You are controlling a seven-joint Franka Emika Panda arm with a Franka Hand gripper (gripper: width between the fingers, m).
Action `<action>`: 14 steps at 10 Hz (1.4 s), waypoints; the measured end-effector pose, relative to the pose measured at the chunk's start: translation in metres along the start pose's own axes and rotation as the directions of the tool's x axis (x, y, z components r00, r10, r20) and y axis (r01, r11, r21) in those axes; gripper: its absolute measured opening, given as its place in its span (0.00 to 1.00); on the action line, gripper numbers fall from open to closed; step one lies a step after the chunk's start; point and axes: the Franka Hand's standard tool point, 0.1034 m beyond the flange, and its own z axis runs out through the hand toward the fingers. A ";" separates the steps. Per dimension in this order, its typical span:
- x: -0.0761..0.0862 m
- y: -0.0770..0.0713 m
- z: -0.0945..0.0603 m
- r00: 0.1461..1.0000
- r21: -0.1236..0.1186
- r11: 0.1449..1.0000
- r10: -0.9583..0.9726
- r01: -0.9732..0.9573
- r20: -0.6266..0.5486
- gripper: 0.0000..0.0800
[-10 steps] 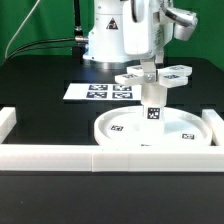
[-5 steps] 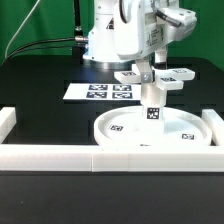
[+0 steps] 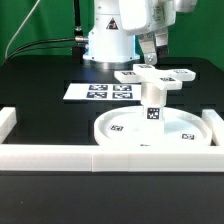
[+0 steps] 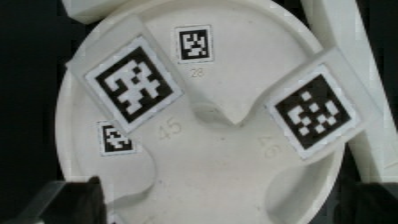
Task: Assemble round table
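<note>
The marker board (image 3: 108, 91) lies flat on the black table (image 3: 40, 85) toward the exterior view's left, carrying black square tags. Just to its right, near the white border rail (image 3: 60, 155) along the front edge, sits the round table. Its large rimmed disc top (image 3: 125, 134) lies flat, with 3 small tags visible on its face. The short cylinder leg (image 3: 153, 108) stands upright from the disc's middle and bears 1 tag on its side. The cross-shaped base (image 3: 152, 77) rests level on top of the leg, with tagged arms pointing outward.

Above and slightly behind the base hangs the gripper (image 3: 152, 46), apart from it; its dark fingers point down with a wide gap between them and nothing held.

The wrist view looks straight down and shows what the exterior view cannot: the base's upper faces (image 4: 231, 100) with large tags on 2 arms, the disc top (image 4: 285, 190) spreading below, and dark fingertips (image 4: 71, 197) blurred at the frame's edge. Only the exterior view shows the leg and board.
</note>
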 end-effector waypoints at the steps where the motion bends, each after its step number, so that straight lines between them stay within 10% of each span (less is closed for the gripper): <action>1: 0.000 0.000 0.000 0.996 0.000 0.996 -0.094 0.094 0.000 0.81; 3: -0.004 -0.002 -0.001 0.941 -0.033 0.941 -0.337 0.337 0.007 0.81; 10: -0.013 -0.007 -0.002 0.601 -0.033 0.600 -0.798 0.799 0.039 0.81; 14: -0.015 -0.008 -0.002 0.144 -0.070 0.141 -0.989 0.988 0.040 0.81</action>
